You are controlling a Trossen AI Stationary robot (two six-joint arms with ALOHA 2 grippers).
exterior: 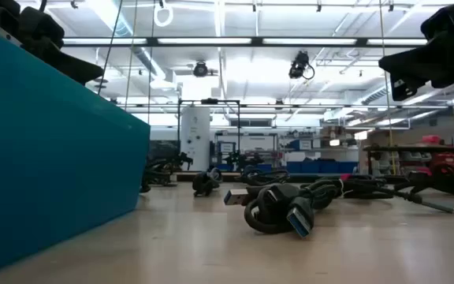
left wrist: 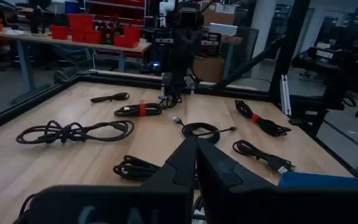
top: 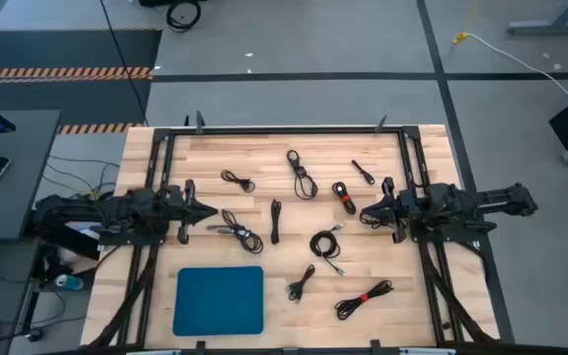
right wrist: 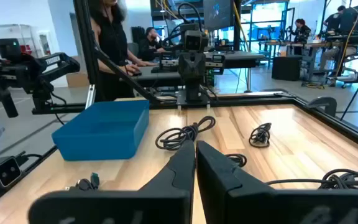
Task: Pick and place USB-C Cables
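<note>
Several short black USB-C cables lie scattered on the wooden table between my two arms, among them a coil [top: 325, 244], a straight bundle [top: 275, 219] and a red-tied one [top: 363, 298]. Another red-tied bundle [top: 343, 196] lies just ahead of my right gripper [top: 364, 213], which is shut and hangs above the table at the right. My left gripper [top: 212, 209] is shut at the left, above a loose cable [top: 240, 232]. The blue tray [top: 219, 301] rests flat near the table's near edge, left of centre. In the low view the tray's wall [exterior: 53, 158] and a cable's plug [exterior: 298, 219] show.
A black metal frame [top: 294, 129] runs along the table's far edge and down both sides. People stand and sit beyond the table in the right wrist view [right wrist: 107, 43]. Bare wood lies between the tray and the nearest cable [top: 301, 283].
</note>
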